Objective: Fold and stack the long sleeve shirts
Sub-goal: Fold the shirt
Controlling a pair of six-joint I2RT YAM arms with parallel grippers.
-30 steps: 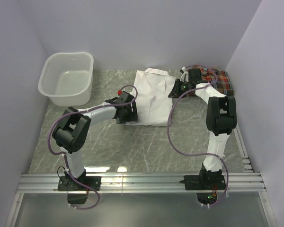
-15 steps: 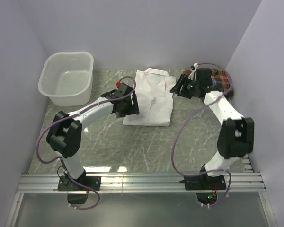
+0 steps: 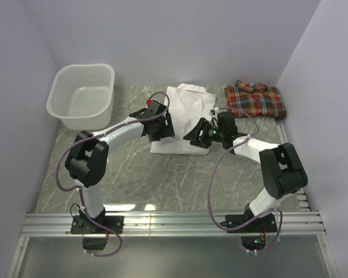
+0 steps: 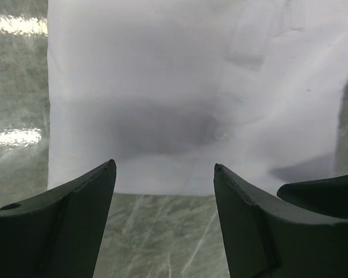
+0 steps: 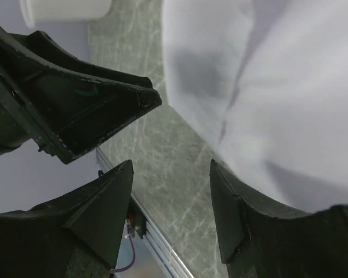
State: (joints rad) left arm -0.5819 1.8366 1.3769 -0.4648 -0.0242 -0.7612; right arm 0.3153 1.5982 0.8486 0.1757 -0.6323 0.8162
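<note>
Both grippers are hanging low around the white shirt [image 3: 185,113] in the top view: the left gripper [image 3: 161,128] is sitting at the shirt's left edge and the right gripper [image 3: 196,132] is leaning in over its near right corner. The white shirt is lying folded in the middle of the far half of the table [image 3: 162,174], the plaid shirt [image 3: 255,99] is lying folded in the far right corner, apart from it, and a white basket [image 3: 64,75] is standing in the far left corner. In the left wrist view, the left gripper [image 4: 163,168] is holding its jaws spread with nothing between them, its tips pointing at an edge of the white shirt [image 4: 162,87] on the marbled table [image 4: 17,87]. In the right wrist view, the right gripper [image 5: 171,165] is likewise standing spread and empty above the table [image 5: 156,191], with the white shirt [image 5: 290,87] just beyond its fingertips and the left gripper [image 5: 75,104] showing close by.
</note>
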